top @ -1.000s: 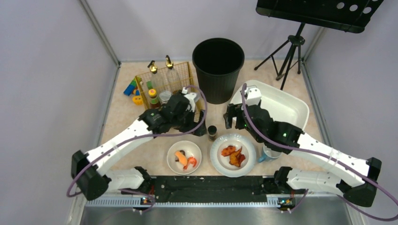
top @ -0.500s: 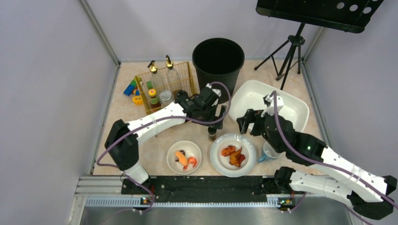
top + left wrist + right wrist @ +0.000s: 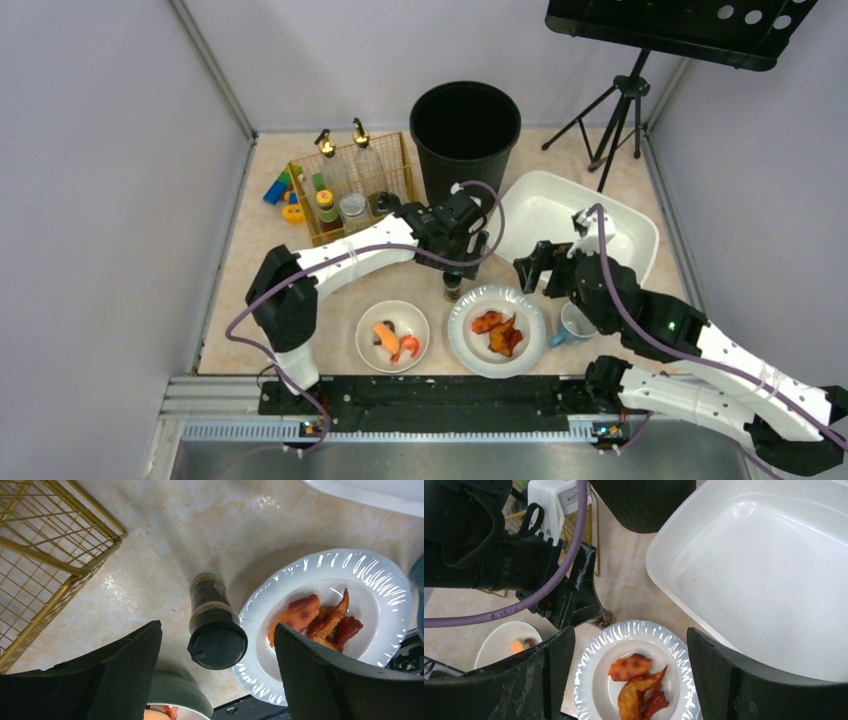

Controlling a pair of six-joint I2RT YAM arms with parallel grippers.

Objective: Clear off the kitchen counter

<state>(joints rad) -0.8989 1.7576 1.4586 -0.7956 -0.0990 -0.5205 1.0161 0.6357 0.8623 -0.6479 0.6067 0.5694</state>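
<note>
On the beige kitchen counter [image 3: 250,250] a dark shaker with a black cap [image 3: 452,287] stands upright between two dishes. My left gripper [image 3: 460,258] is open directly above it. In the left wrist view the shaker [image 3: 216,630] sits between the open fingers of the left gripper [image 3: 217,647], apart from both. A white plate of fried chicken wings [image 3: 497,330] is to its right. My right gripper [image 3: 538,268] is open and empty above the plate's far edge. In the right wrist view the plate [image 3: 639,675] lies between the spread fingers of the right gripper [image 3: 630,645].
A small white dish of food scraps [image 3: 393,336] sits left of the plate. A white tub [image 3: 560,200] is at the right and a black bin [image 3: 466,140] at the back. A gold wire basket [image 3: 350,185] holds bottles. A blue cup [image 3: 575,325] stands near the right arm.
My left gripper has swung right from beside the basket to over the shaker. My right gripper has drawn back to the right, over the plate's far edge.
</note>
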